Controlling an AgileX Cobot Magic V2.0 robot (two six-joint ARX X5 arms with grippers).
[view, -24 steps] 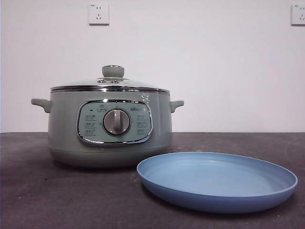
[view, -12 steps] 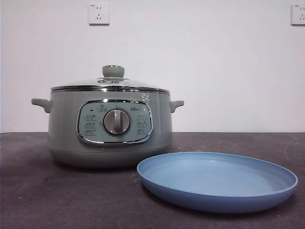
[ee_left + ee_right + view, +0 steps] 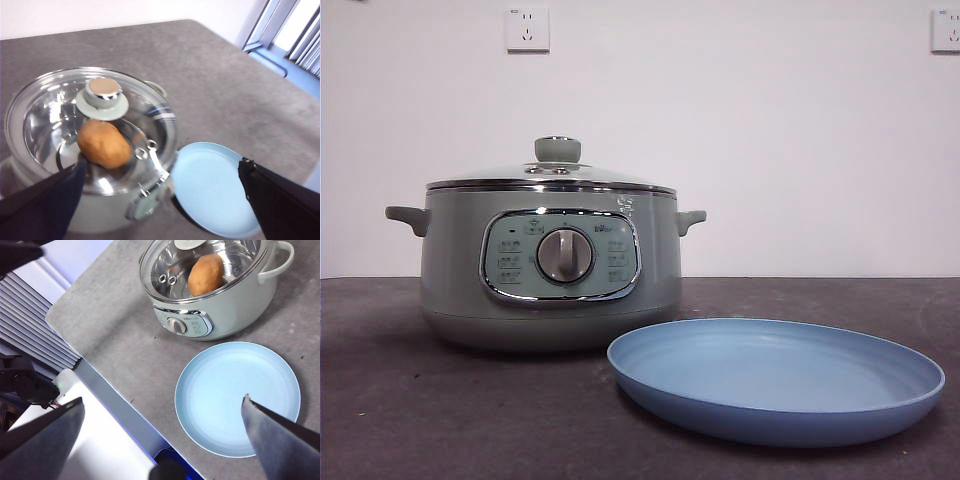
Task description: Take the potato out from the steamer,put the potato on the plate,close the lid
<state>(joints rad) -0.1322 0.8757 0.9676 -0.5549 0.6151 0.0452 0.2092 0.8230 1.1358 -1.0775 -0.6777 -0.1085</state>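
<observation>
Left wrist view: potato point(image 3: 104, 143) under lid point(image 3: 92, 125), above jaws

A plain white wall point(image 3: 750, 150) is being shown across the upper half of the front frame, with one socket plate point(image 3: 527, 29) at the upper left and another point(image 3: 946, 30) cut by the upper right edge. The lower part is being filled by a dark grey table top point(image 3: 440, 420). In the upper right of the left wrist frame, bright daylight is being let in through a window point(image 3: 295, 25).
</observation>
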